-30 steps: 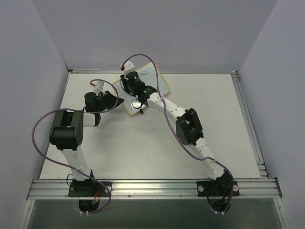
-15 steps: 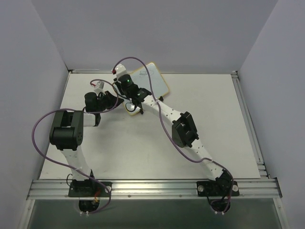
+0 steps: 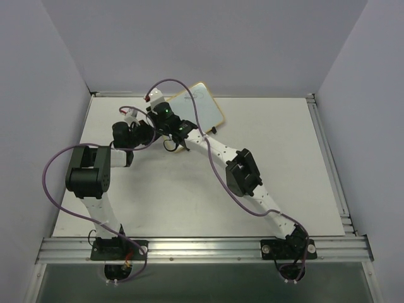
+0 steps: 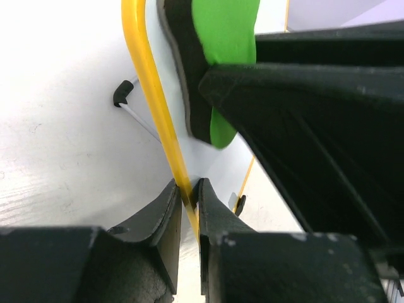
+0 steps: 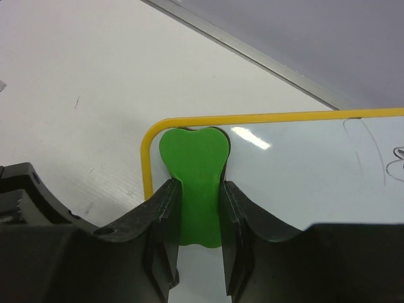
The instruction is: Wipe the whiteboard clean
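Seen from above, a white table (image 3: pixel 284 177) carries the whiteboard (image 3: pixel 203 104) at about 12 o'clock, near the far edge, with both arms reaching to it. The left pincer (image 4: pixel 188 192) is closed on the board's yellow frame (image 4: pixel 146 88), steadying it. The right pincer (image 5: pixel 201 189) is clamped on a green eraser (image 5: pixel 192 158), which sits at a corner of the board. Dark scribbles (image 5: pixel 394 154) show toward 3 o'clock from the eraser in the right wrist view. To wipe well, the eraser should probably ride flat under even pressure, sweeping toward those marks in overlapping strokes, with the left grip firm so the board cannot slide.
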Tool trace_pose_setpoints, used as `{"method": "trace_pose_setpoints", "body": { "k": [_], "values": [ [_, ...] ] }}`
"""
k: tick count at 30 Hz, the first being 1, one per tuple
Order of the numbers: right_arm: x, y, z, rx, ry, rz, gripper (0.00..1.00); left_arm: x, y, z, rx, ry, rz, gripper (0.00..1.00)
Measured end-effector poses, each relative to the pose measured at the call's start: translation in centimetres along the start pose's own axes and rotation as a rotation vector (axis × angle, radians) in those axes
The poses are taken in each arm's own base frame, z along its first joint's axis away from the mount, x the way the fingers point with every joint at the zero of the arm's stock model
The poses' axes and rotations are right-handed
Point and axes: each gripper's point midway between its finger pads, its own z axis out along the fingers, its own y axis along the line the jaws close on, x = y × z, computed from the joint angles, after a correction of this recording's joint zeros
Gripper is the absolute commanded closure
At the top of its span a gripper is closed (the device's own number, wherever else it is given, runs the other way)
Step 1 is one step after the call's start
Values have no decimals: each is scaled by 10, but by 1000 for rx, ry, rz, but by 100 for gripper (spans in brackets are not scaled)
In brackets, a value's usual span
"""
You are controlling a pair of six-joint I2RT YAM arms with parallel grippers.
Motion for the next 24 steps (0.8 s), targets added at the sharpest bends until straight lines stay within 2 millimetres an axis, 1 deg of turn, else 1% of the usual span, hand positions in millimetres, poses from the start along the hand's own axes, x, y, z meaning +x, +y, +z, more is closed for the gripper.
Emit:
{"method": "trace_pose_setpoints", "body": {
  "k": [3, 6, 9, 14, 17, 21, 23, 24],
  "values": [
    [-1, -11, 4, 8, -12, 8, 98, 0, 0, 1, -3, 1, 3, 92],
    [-1, -34, 8, 31, -17, 17, 98, 0, 1, 1, -5, 3, 6, 92],
    [2, -67, 12, 68, -18, 31, 98, 0, 0, 1, -4, 4, 12, 92],
    [10, -136, 17, 158, -5, 57, 98, 0, -1, 2, 0, 5, 17, 92],
    [15, -172, 18, 198, 4, 69, 98, -1, -1, 2, 1, 6, 18, 92],
    [23, -205, 19, 216, 25, 66, 98, 0, -2, 2, 3, 10, 16, 92],
    [27, -214, 18, 218, 36, 58, 98, 0, -2, 2, 2, 11, 16, 92],
    [28, -216, 18, 214, 40, 51, 98, 0, -2, 2, 2, 11, 16, 92]
  ]
}}
